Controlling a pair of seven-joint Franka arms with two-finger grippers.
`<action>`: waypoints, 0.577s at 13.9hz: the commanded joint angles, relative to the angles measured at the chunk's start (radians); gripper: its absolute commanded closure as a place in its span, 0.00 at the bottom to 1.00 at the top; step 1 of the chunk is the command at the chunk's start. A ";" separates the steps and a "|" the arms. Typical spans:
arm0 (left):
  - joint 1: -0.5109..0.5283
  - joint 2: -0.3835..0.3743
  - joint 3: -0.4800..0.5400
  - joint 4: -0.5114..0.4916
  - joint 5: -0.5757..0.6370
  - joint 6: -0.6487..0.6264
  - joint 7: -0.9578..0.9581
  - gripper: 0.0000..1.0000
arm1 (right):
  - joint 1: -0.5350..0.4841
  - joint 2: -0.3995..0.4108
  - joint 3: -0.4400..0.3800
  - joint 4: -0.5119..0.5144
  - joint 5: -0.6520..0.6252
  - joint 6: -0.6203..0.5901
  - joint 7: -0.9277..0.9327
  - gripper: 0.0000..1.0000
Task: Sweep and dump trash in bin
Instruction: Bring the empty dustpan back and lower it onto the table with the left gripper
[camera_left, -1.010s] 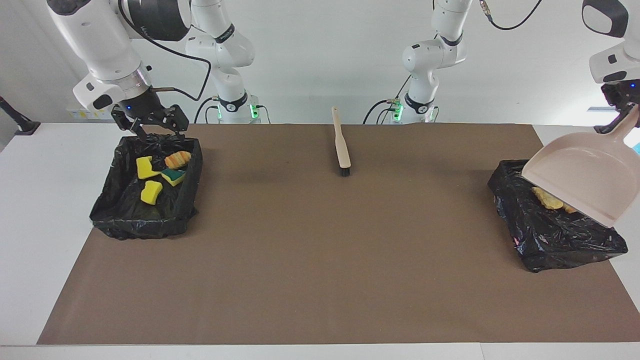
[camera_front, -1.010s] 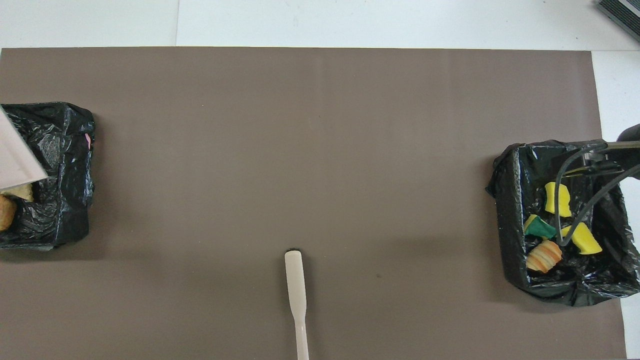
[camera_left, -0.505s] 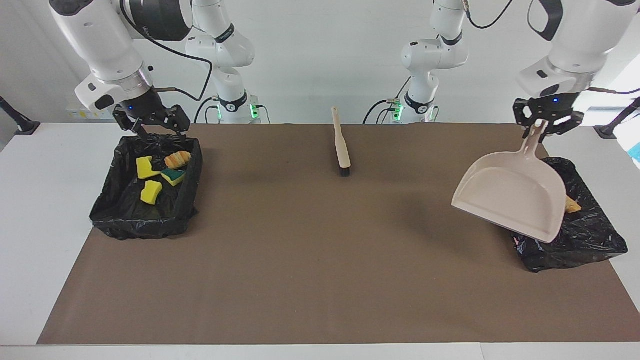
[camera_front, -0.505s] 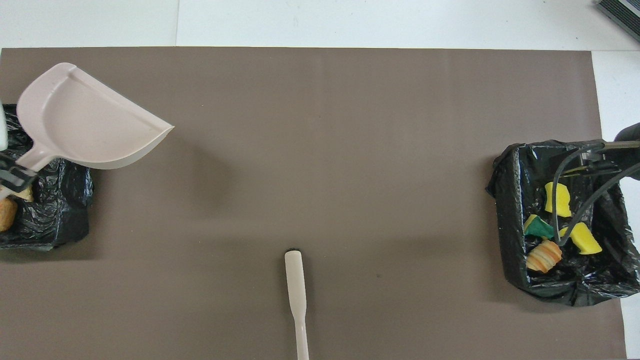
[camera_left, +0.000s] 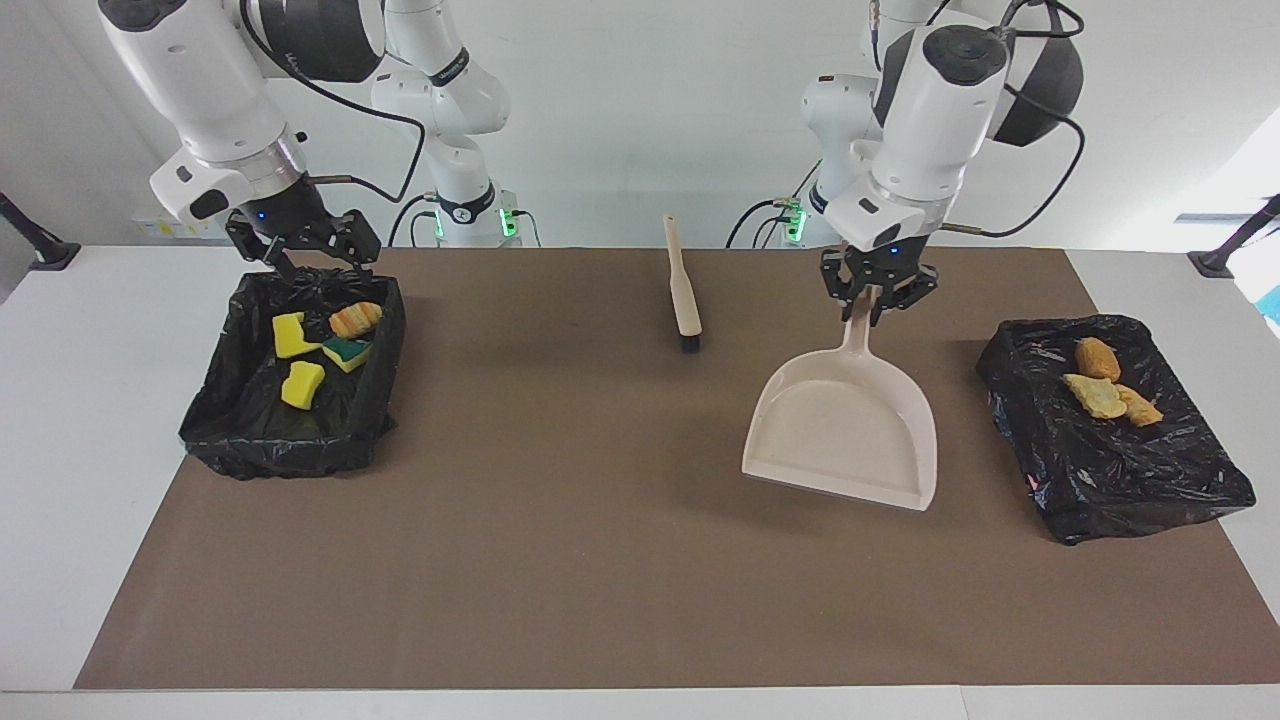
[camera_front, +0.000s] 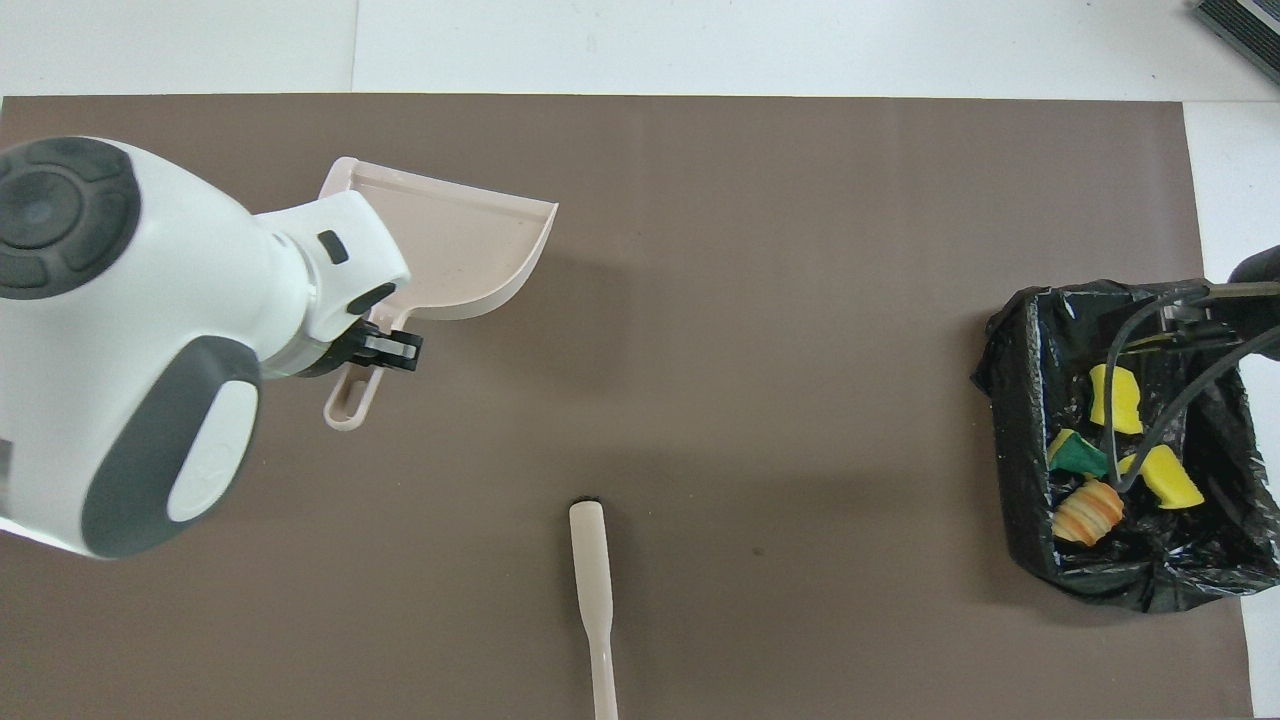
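Note:
My left gripper (camera_left: 877, 305) is shut on the handle of the beige dustpan (camera_left: 845, 435), which hangs empty and tilted low over the brown mat, between the brush and the bin at the left arm's end. The dustpan (camera_front: 455, 245) also shows in the overhead view under my left gripper (camera_front: 380, 348). Three pale tan trash chunks (camera_left: 1095, 395) lie in that black-lined bin (camera_left: 1130, 485). Yellow and orange-striped trash chunks (camera_left: 300, 383) lie in the other black-lined bin (camera_left: 290, 445), and show in the overhead view (camera_front: 1085, 512). My right gripper (camera_left: 318, 262) hangs open over that bin's end farthest from the robots.
The beige brush (camera_left: 684, 295) with black bristles lies on the mat near the robots, midway between the arms; it shows in the overhead view (camera_front: 592, 580). The left arm hides its end's bin in the overhead view. The brown mat (camera_left: 600, 560) covers most of the table.
My left arm has swung the dustpan away from the bin at its end toward the middle of the mat and lowered it. The tan chunks stay in that bin. The right arm has not moved.

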 joint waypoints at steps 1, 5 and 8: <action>-0.100 0.072 0.024 -0.014 -0.037 0.128 -0.185 1.00 | 0.000 -0.015 -0.001 -0.013 0.017 0.008 0.015 0.00; -0.206 0.172 0.024 -0.046 -0.036 0.213 -0.294 1.00 | 0.000 -0.015 -0.001 -0.013 0.017 0.008 0.015 0.00; -0.229 0.162 0.024 -0.150 -0.034 0.319 -0.302 1.00 | 0.000 -0.015 -0.001 -0.013 0.017 0.008 0.014 0.00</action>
